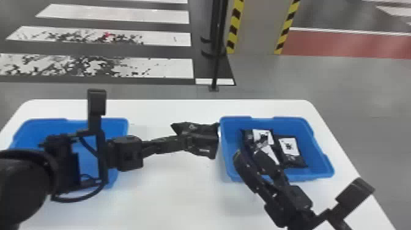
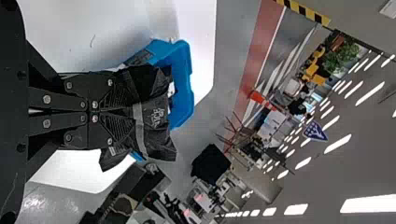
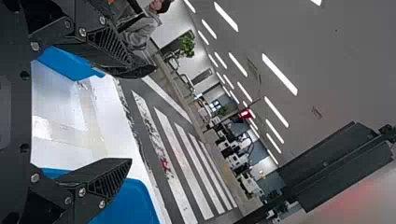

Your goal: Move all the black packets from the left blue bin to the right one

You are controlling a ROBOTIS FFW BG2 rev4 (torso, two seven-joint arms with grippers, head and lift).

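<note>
White surface, rounded far corners, on grey floor. Beyond it, white stripes, nearer ones badly scuffed; red band off right. Yellow-black edging down grey panel. Orange cone farther off, strip lights glaring overhead.

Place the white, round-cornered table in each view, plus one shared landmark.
Head view: the table spans the lower part, behind both arms.
Left wrist view: on the left, behind the left gripper, which grips a crumpled black packet.
Right wrist view: on the left, between the right gripper's spread fingers.
Landmark: a blue plastic bin.
</note>
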